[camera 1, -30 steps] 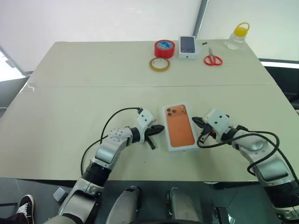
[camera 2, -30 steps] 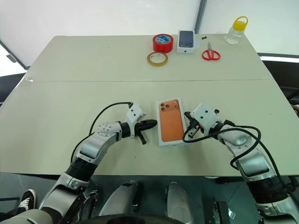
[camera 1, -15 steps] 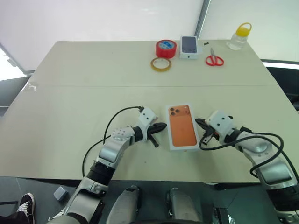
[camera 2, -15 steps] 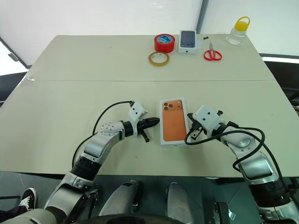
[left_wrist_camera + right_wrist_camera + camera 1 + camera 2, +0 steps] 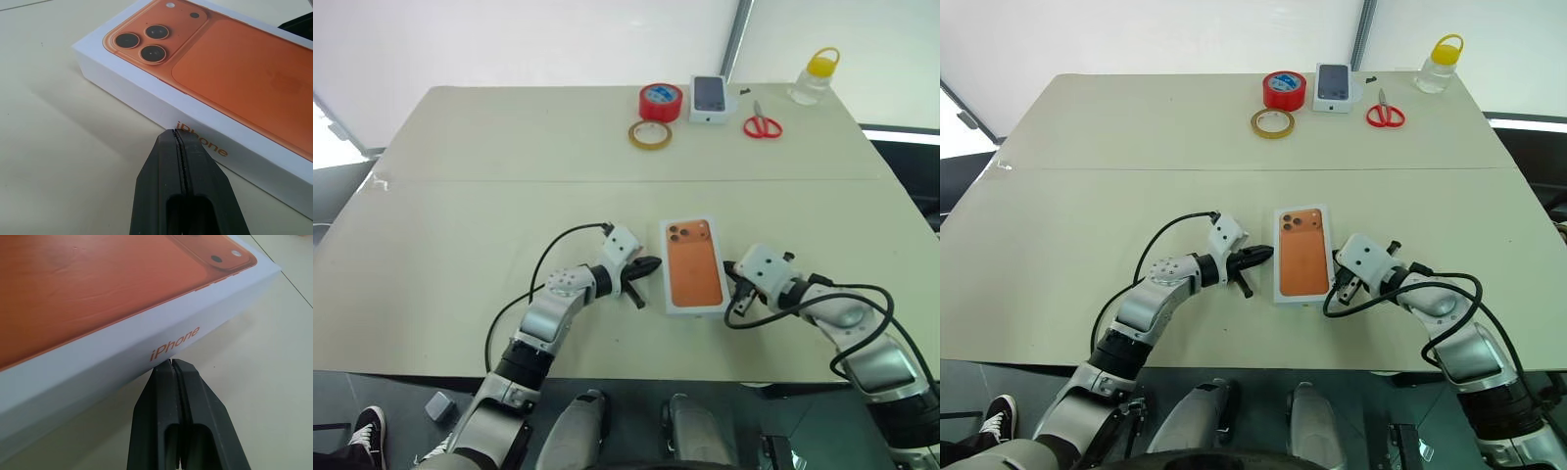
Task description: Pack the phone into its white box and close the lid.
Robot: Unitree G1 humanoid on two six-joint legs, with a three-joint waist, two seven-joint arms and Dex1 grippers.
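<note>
Since the white box (image 5: 695, 266) sits shut near the 6 o'clock edge of the surface (image 5: 509, 196), with its lid (image 5: 234, 73) seated flush over the walls, we judge the packing all but done. The phone must be inside; we cannot see it. The left gripper (image 5: 654, 263) lies at the box's 9 o'clock and the right gripper (image 5: 734, 269) at its 3 o'clock. Both have their black fingers pressed fully together, holding nothing. Each tip points at a long side wall, just beside it; whether either touches the card we cannot tell. We read this flanking pose as a way to square or steady the box from both sides. The lid top carries a smooth orange print of a phone back with three dark lenses at the 12 o'clock end. The walls are matte white card with crisp edges and orange lettering. The fingers look like hard, dull plastic, tapering to a blunt wedge. The surface is pale beige, flat, faintly speckled. Well apart at 12 o'clock rest a red tape roll (image 5: 658, 101), a tan tape ring (image 5: 649, 135), a small white box (image 5: 708, 98), red scissors (image 5: 763, 123) and a yellow-capped bottle (image 5: 811, 76).
</note>
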